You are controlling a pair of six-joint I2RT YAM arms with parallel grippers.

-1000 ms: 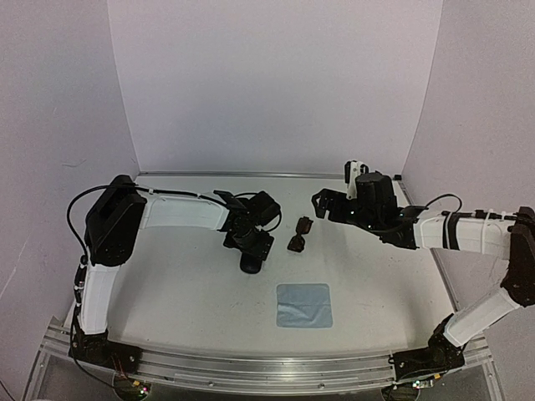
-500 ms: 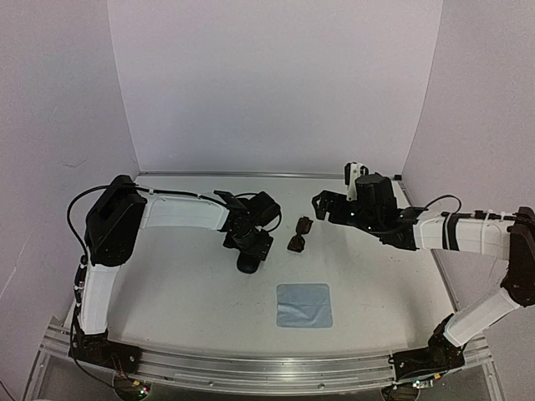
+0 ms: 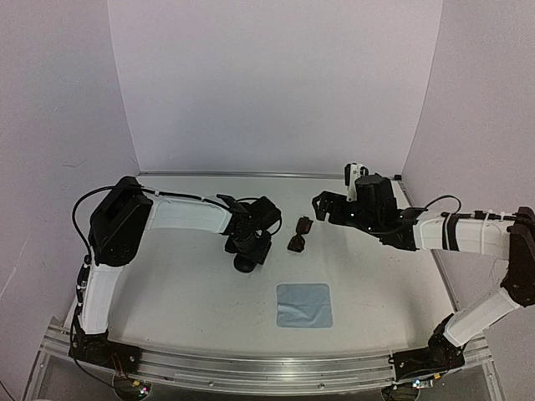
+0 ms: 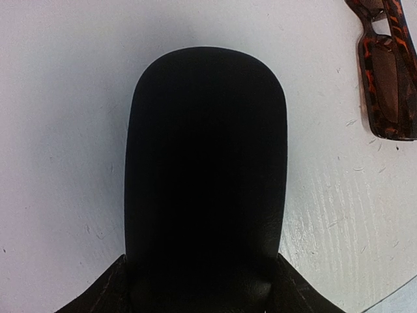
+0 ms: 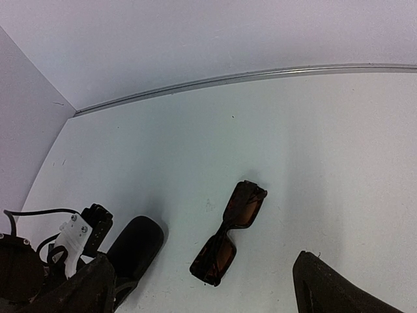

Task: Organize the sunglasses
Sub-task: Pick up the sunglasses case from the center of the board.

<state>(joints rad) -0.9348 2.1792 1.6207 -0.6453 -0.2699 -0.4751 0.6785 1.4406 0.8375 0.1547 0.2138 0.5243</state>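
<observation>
Though seemingly untouched, black case (image 3: 298, 233) between jaws

Left wrist view: the black case (image 4: 205, 176) runs off the bottom edge, and the sunglasses (image 4: 389, 78) are cut at the top-right corner, with 1 lens whole. From above, the left gripper (image 3: 249, 242) covers most of the case; its grip is undeterminable. In the right wrist view, the right gripper (image 3: 319, 203) has its fingers (image 5: 326, 290) cropped at the bottom edge.

The left arm (image 3: 180, 213) and right arm (image 3: 476, 236) share white tubular links, black joint housings and looping black cables.
</observation>
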